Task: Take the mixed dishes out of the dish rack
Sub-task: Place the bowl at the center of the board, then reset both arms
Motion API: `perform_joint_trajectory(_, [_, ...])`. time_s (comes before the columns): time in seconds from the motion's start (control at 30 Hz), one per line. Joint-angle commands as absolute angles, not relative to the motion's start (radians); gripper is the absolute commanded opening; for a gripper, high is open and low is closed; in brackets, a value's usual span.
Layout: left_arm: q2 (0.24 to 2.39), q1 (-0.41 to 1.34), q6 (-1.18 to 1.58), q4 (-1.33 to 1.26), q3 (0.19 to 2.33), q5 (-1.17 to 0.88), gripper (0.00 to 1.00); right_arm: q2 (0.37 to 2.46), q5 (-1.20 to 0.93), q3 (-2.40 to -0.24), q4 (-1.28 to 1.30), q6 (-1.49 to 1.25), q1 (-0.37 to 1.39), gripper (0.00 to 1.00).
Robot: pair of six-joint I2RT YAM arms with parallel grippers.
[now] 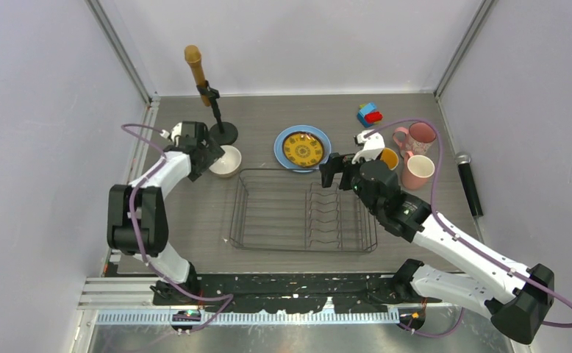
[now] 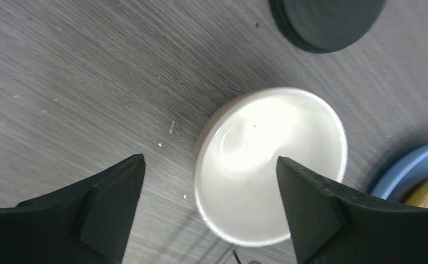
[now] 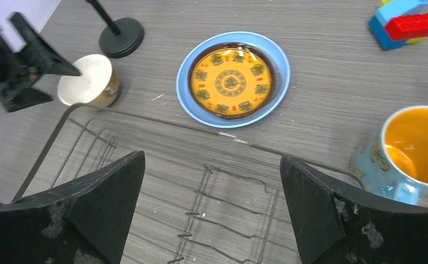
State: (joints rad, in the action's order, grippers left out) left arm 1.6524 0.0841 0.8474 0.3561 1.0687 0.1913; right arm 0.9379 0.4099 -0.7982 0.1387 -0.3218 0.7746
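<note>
The dark wire dish rack (image 1: 283, 170) lies mid-table with no dishes in it. The beige bowl (image 1: 226, 161) stands on the table left of it, and my open left gripper (image 1: 208, 156) hovers just above it; the left wrist view shows the bowl (image 2: 270, 165) below the spread jaws (image 2: 210, 159). The yellow patterned plate (image 1: 303, 149) lies on the light-blue plate (image 1: 279, 147) behind the rack. My open, empty right gripper (image 1: 334, 170) hangs over the rack's dividers (image 3: 205, 190). The blue mug (image 1: 390, 157) and two pink mugs (image 1: 419, 136) (image 1: 417, 170) stand at the right.
A black stand (image 1: 223, 132) with a brown microphone is behind the bowl; its base shows in the left wrist view (image 2: 324, 22). A red-blue toy block (image 1: 369, 114) sits at the back right. A black microphone (image 1: 468, 184) lies by the right wall.
</note>
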Motion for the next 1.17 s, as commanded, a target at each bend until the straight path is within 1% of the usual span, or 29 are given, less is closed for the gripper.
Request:
perform_joint_trajectory(0.0, [1.45, 0.084, 0.809, 0.423, 1.099, 0.288, 0.99, 0.908, 0.552, -0.847, 0.165, -0.381, 0.74, 1.0])
perform_joint_trajectory(0.17, [1.174, 0.087, 0.749, 0.579, 1.124, 0.325, 1.0, 0.916, 0.605, -0.889, 0.287, -0.455, 0.623, 1.0])
perform_joint_trajectory(0.27, [0.994, 0.089, 0.709, 0.64, 1.107, 0.321, 1.0, 0.893, 0.674, -0.881, 0.308, -0.474, 0.54, 1.0])
perform_joint_trajectory(0.37, [0.798, 0.089, 0.702, 0.623, 1.019, 0.351, 1.0, 0.869, 0.742, -0.864, 0.301, -0.422, 0.518, 1.0])
perform_joint_trajectory(0.47, [0.683, 0.089, 0.695, 0.617, 0.951, 0.385, 1.0, 0.848, 0.767, -0.857, 0.304, -0.373, 0.515, 1.0])
perform_joint_trajectory(0.57, [0.646, 0.089, 0.69, 0.65, 0.927, 0.402, 1.0, 0.835, 0.777, -0.853, 0.313, -0.351, 0.515, 1.0])
perform_joint_trajectory(0.7, [0.66, 0.089, 0.679, 0.684, 0.929, 0.405, 1.0, 0.814, 0.804, -0.845, 0.332, -0.354, 0.515, 1.0])
perform_joint_trajectory(0.93, [0.681, 0.089, 0.659, 0.684, 0.915, 0.423, 1.0, 0.771, 0.808, -0.814, 0.279, -0.351, 0.515, 1.0])
perform_joint_trajectory(1.13, [0.685, 0.089, 0.658, 0.682, 0.903, 0.446, 1.0, 0.782, 0.825, -0.794, 0.24, -0.346, 0.516, 1.0])
